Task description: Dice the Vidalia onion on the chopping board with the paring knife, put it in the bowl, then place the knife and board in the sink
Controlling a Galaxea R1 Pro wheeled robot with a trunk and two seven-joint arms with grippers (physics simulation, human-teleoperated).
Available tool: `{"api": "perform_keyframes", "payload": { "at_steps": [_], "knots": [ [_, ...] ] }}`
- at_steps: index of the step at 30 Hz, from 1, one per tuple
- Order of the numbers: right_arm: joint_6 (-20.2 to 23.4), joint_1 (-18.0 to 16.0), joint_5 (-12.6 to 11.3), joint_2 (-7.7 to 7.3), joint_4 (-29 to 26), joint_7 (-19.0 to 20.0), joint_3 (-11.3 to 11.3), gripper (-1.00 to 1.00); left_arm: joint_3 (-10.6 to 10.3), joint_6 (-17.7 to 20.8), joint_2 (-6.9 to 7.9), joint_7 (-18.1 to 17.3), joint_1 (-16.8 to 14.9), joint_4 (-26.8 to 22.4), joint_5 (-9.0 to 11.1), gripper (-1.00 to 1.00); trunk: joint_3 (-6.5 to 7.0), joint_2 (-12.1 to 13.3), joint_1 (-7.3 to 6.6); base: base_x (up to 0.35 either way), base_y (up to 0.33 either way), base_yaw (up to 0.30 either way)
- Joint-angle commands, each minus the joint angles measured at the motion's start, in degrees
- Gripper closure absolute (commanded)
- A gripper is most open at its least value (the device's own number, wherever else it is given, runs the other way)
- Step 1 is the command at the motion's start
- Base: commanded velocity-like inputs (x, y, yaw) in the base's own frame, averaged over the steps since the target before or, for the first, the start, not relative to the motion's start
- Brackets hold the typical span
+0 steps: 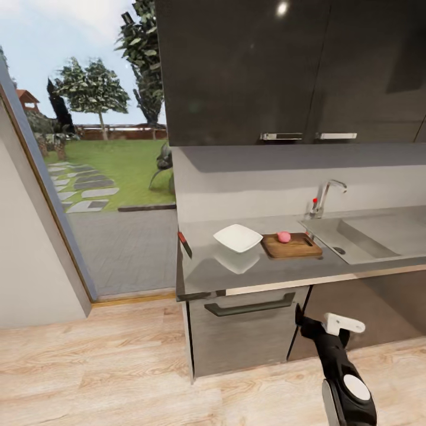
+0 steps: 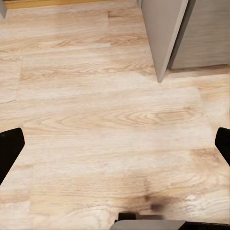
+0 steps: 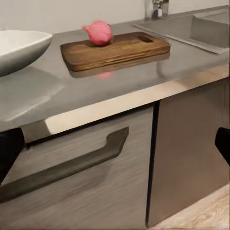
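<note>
Head view: Vidalia onion point(image 1: 284, 236) sits whole on the chopping board point(image 1: 292, 245), bowl point(image 1: 238, 237) just beside the board, sink point(image 1: 370, 236) on its other side, and the paring knife point(image 1: 185, 244) beyond the bowl at the countertop point(image 1: 236, 269) edge. Both grippers empty, fingers spread wide — right gripper point(image 3: 115, 143) low in front of the cabinet handle point(image 3: 67, 165), left gripper point(image 2: 115, 143) over floor point(image 2: 96, 120). Risks — a clumsy reach knocks the knife off the edge, and the round onion rolls off the board if nudged.

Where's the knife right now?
In the head view, the knife lies at the countertop's far left edge, partly overhanging, left of the bowl and well away from the chopping board.
</note>
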Motion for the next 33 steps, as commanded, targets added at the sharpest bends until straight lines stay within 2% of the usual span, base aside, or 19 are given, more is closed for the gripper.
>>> {"api": "perform_keyframes", "payload": {
  "at_steps": [1, 6, 10, 13, 18, 33],
  "knots": [
    [1.41, -0.58, 0.53, 0.04, -0.12, -0.04, 0.55, -1.00, -0.39, -0.11, 0.10, 0.30, 0.00, -0.05, 0.51, -1.00, -0.08, -0.07, 0.02, 0.000, 0.000, 0.000],
    [6.45, -3.43, 0.63, 0.04, -0.37, -0.17, 5.64, -1.00, -0.39, -0.11, 0.09, 0.28, 0.00, 0.00, 0.46, -1.00, -0.08, -0.07, 0.02, 0.000, 0.000, 0.000],
    [8.19, -5.27, 0.84, 0.04, -0.52, -0.33, 6.91, -1.00, -0.39, -0.11, 0.13, 0.28, 0.00, -0.23, 0.44, -1.00, -0.08, -0.07, 0.02, 0.000, 0.000, 0.000],
    [12.91, -6.29, 1.08, 0.04, -0.64, -0.38, 8.73, -1.00, -0.39, -0.11, 0.17, 0.29, 0.00, -0.33, 0.42, -1.00, -0.08, -0.07, 0.02, 0.000, 0.002, 0.000],
    [14.37, -6.52, 1.12, 0.04, -0.73, -0.39, 9.32, -1.00, -0.39, -0.11, 0.18, 0.30, 0.00, -0.14, 0.39, -1.00, -0.08, -0.07, 0.02, 0.000, 0.131, 0.000],
    [14.56, -6.56, 1.18, 0.04, -0.86, -0.19, 9.47, -1.00, -0.39, -0.11, 0.18, 0.28, 0.00, 0.37, 0.38, -1.00, -0.08, -0.07, 0.02, 0.000, 0.300, 0.000]
  ]
}}
